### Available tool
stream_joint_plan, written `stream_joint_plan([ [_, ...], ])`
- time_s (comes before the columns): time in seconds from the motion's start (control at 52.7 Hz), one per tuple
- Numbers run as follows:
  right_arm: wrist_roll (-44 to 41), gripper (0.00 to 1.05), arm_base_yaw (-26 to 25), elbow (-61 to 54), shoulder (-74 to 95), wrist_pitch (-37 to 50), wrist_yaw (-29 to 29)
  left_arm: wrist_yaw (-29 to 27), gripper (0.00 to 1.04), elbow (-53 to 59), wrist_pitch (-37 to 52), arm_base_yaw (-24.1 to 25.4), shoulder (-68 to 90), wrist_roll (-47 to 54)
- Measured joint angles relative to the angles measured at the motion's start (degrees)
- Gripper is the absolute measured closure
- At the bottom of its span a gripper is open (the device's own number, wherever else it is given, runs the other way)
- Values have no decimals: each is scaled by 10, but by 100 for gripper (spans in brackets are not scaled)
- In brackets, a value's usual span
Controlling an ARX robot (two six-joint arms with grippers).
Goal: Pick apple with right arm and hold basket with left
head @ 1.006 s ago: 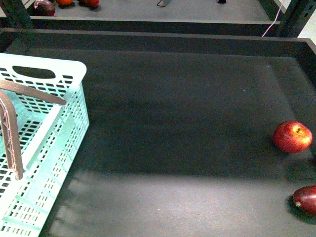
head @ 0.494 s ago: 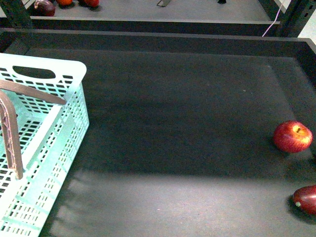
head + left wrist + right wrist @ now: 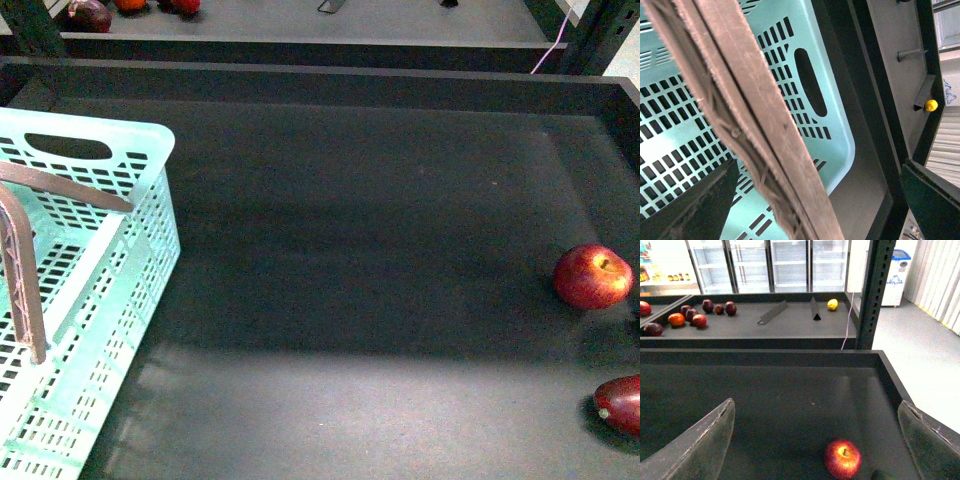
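Note:
The red apple lies on the dark tray floor at the right edge of the front view. It also shows in the right wrist view, between and ahead of the fingers of my open right gripper. The aqua basket stands at the left, one brown handle raised across it. In the left wrist view my open left gripper hovers over the basket, its jaws either side of the brown handle, not touching it. Neither arm shows in the front view.
A darker maroon fruit lies near the apple at the lower right. The tray's raised back wall and right wall bound the floor. A further shelf holds several fruits and a lemon.

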State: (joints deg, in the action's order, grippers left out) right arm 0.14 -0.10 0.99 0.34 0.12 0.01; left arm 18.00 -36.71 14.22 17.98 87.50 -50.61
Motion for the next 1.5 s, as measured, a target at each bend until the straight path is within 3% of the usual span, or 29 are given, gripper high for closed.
stream_joint_plan([
  [0.304, 0, 9, 0, 0, 0, 0, 0, -29, 9, -64, -2, -30, 95, -18],
  [0.456, 0, 9, 0, 0, 0, 0, 0, -50, 43, -83, -23, -40, 110, -16],
  [0.665, 0, 9, 0, 0, 0, 0, 0, -64, 77, -99, -38, -40, 130, -24],
  [0.778, 0, 9, 0, 0, 0, 0, 0, -56, 90, -109, -44, -42, 130, -44],
  [1.063, 0, 9, 0, 0, 0, 0, 0, -48, 90, -99, -63, -77, 78, -29],
  [1.5, 0, 9, 0, 0, 0, 0, 0, -48, 90, -117, -118, -228, -52, -54],
])
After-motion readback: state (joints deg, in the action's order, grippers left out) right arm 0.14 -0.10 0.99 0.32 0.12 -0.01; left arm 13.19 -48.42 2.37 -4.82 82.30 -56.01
